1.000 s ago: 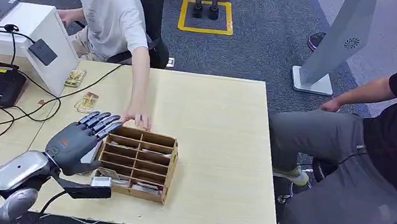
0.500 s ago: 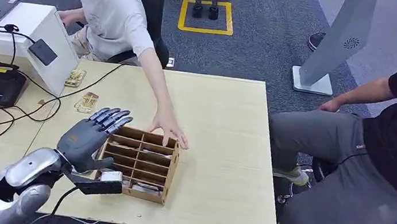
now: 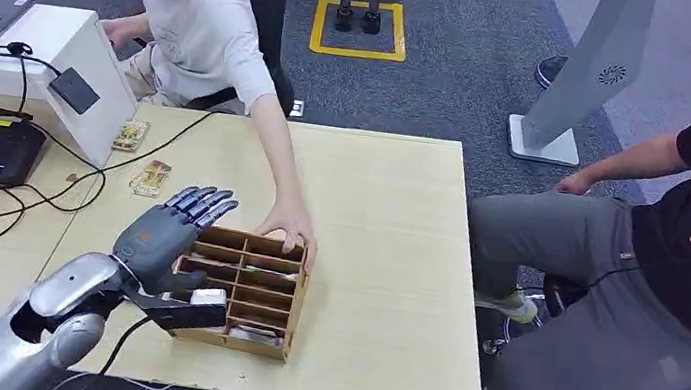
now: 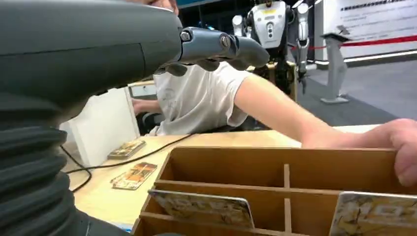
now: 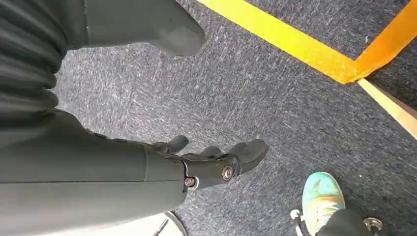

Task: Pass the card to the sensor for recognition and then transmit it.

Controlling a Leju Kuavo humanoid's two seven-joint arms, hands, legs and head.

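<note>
My left hand hovers with fingers spread and holding nothing over the left side of the wooden divider box, where the cards stand upright in their slots. My right hand hangs empty over the carpet. A person's hand grips the box's far rim; reaching down now, I risk hitting it or toppling a card. The black sensor sits well apart.

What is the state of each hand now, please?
Left hand: open, fingers spread above the box, holding nothing.
Right hand: open, holding nothing, hanging over the carpet.
</note>
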